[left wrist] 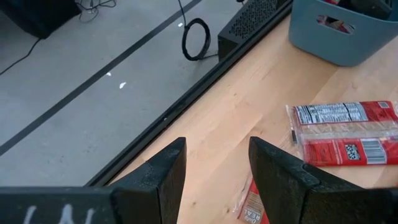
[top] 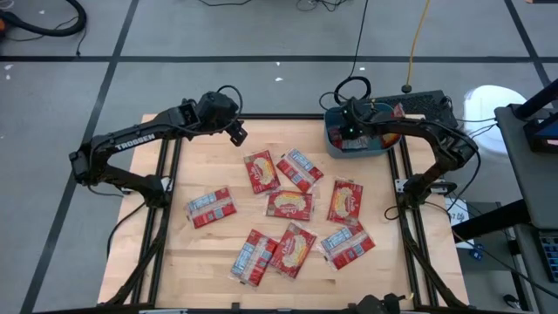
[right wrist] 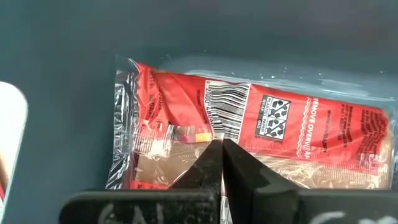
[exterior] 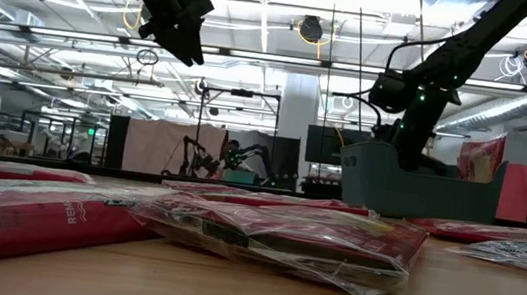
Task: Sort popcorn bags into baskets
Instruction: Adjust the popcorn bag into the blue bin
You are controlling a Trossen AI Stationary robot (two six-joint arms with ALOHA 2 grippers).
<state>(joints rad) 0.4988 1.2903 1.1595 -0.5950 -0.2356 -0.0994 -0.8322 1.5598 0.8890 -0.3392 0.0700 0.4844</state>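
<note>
Several red popcorn bags [top: 289, 204] lie flat on the wooden table, among them one with its label side up [left wrist: 345, 134]. The teal basket [top: 331, 141] stands at the far right corner. One bag [right wrist: 261, 130] lies flat on the basket's floor, barcode side up. My right gripper [right wrist: 222, 144] is inside the basket, shut, its tips right over that bag with nothing between them. My left gripper [left wrist: 214, 163] hangs open and empty above the table's far left edge [top: 237, 133]. My right gripper points steeply down from above at the barcode face [right wrist: 231, 121] of the bag on the basket's floor. The shut fingers hide the spot under their tips, so I cannot tell whether they touch the bag.
Another red packet [exterior: 481, 159] stands upright against the basket's far wall. A black power strip [top: 425, 102] and cables lie just beyond the basket. Bare wood shows at the table's far left and along its near edge.
</note>
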